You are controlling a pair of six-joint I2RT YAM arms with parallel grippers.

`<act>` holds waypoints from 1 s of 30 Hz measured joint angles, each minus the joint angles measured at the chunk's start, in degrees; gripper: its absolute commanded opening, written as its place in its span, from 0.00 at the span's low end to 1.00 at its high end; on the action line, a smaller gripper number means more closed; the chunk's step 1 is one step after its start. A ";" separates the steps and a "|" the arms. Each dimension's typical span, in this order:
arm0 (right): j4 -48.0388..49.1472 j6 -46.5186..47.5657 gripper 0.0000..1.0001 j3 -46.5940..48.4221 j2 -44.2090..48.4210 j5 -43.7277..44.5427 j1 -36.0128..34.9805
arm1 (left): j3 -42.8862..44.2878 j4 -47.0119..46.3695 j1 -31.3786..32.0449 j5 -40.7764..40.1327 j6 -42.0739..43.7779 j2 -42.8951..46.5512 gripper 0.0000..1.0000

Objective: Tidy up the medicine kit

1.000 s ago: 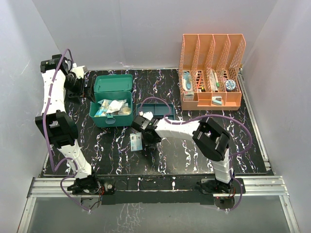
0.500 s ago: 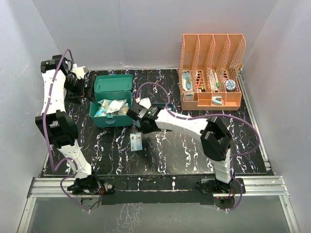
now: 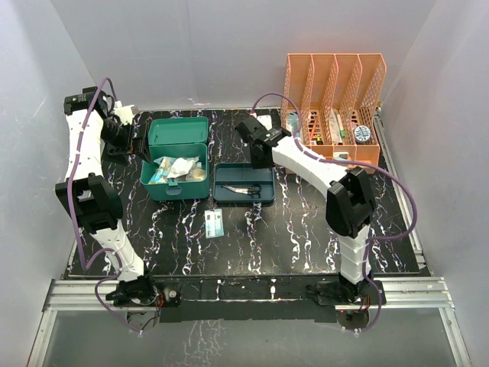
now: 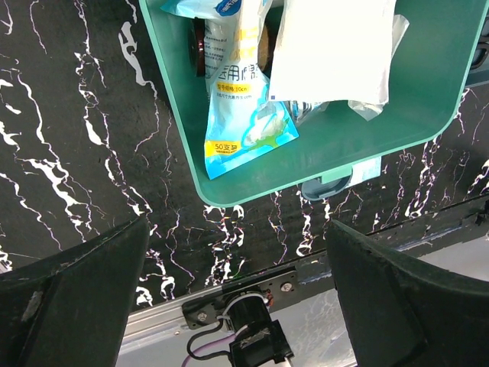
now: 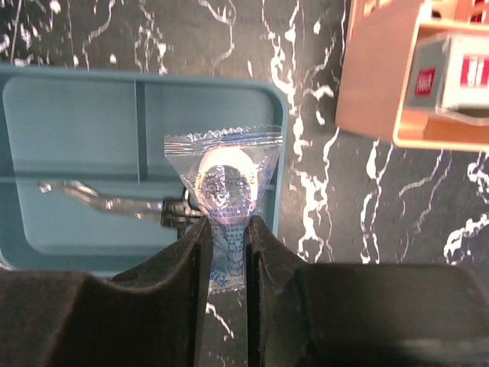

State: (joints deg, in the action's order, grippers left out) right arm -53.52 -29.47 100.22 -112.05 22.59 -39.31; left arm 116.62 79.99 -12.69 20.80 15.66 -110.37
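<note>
The medicine kit (image 3: pixel 177 180) is a teal box with its lid raised, holding a blue-and-white pouch (image 4: pixel 238 107) and a white packet (image 4: pixel 332 46). In the left wrist view the medicine kit (image 4: pixel 321 149) lies beyond the fingers. My left gripper (image 3: pixel 122 134) hangs open and empty at the kit's back left corner, also seen as left gripper (image 4: pixel 237 306). My right gripper (image 3: pixel 252 131) is raised between the kit and the rack. In the wrist view the right gripper (image 5: pixel 227 237) is shut on a clear sachet (image 5: pixel 221 180) with a round white item inside.
A blue-grey tray (image 3: pixel 263 174) right of the kit holds a metal tool (image 3: pixel 241 189); the tray (image 5: pixel 76 115) lies under the sachet. An orange mesh rack (image 3: pixel 332 157) with boxes stands at the back right, near the rack corner (image 5: pixel 374 84). A small packet (image 3: pixel 214 224) lies in front.
The right arm rose from the table in front of the tray and swung back and right toward the rack, carrying the sachet; the tray is now uncovered. The left arm stayed still.
</note>
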 measured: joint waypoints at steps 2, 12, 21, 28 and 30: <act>0.55 1.36 0.19 2.64 -2.38 -0.17 1.53 | 0.00 0.02 0.00 0.09 0.00 0.00 0.99; 3.34 5.70 0.17 7.06 -11.72 -2.97 2.95 | 0.00 0.07 0.00 0.39 0.02 0.00 0.99; 7.13 15.61 0.17 6.54 -12.63 -5.01 3.08 | -0.44 0.00 0.00 0.96 0.42 -0.02 0.98; 8.68 29.44 0.16 6.34 -15.32 -8.22 3.39 | -2.12 0.00 0.00 1.09 0.87 -0.02 0.98; 9.73 33.92 0.16 5.88 -15.23 -9.35 3.43 | -2.47 -0.11 0.00 1.14 0.87 0.00 0.98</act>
State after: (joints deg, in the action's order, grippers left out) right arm -43.79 4.45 106.10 -127.28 13.23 -35.88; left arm 114.15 79.88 -12.69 21.93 16.53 -110.37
